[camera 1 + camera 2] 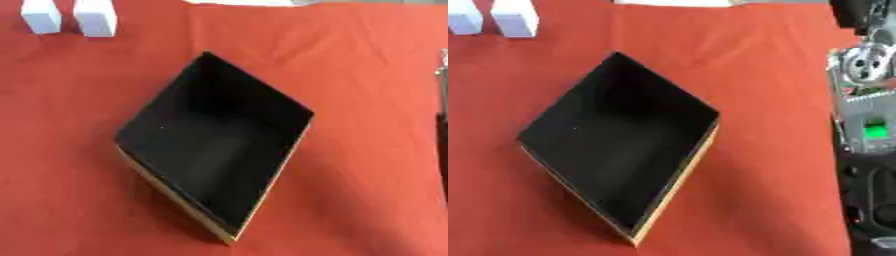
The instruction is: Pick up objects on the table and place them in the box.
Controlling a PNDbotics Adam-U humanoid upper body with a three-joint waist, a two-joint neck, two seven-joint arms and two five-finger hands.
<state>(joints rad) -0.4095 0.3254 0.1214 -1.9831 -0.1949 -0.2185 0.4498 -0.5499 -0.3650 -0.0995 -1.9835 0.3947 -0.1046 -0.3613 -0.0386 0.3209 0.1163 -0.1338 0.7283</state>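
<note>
Blocks (42,16) (95,17), two white ones, stand side by side at 11 o'clock on the red counter (367,75), well apart from the empty box (219,135) at centre. They look light and stiff, so take one across its flat sides. Only your right arm (866,100) shows, at 3 o'clock; fingers are out of view.

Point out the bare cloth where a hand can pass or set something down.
Free: the red cloth right of the box, the strip near its front-left corner, and the stretch between it and the two white blocks. Crowded: far left by the blocks, and the right edge, where the robot's arm stands.
</note>
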